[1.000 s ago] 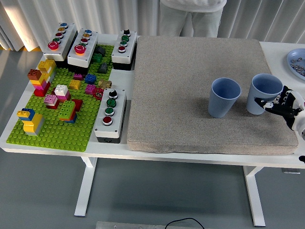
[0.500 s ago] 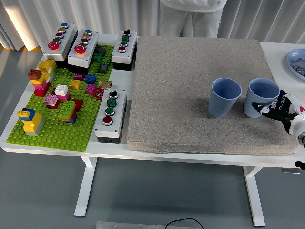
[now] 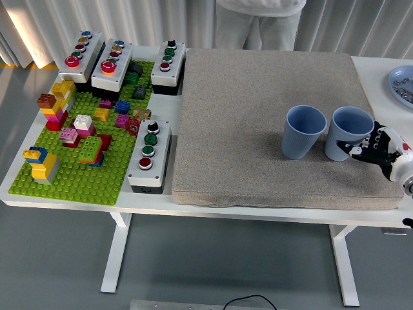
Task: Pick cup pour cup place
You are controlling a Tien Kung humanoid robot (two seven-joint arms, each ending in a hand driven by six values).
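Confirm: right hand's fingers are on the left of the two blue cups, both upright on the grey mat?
Not quite. In the head view the right hand has its fingers on the right blue cup, not the left blue cup. Both stand upright on the grey mat.

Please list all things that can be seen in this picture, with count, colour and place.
Cups: two, blue, upright, right part of the mat.
Mat: one, grey, table centre.
Baseplate: one, green, table's left, coloured bricks on it.
Button boxes: four, white and black, three at the far left, one by the mat's left edge.
Plate: one, blue, far right edge.
Table: one, white.
Person: one, far side, light clothing.
Right hand: black and white, gripping the right cup.
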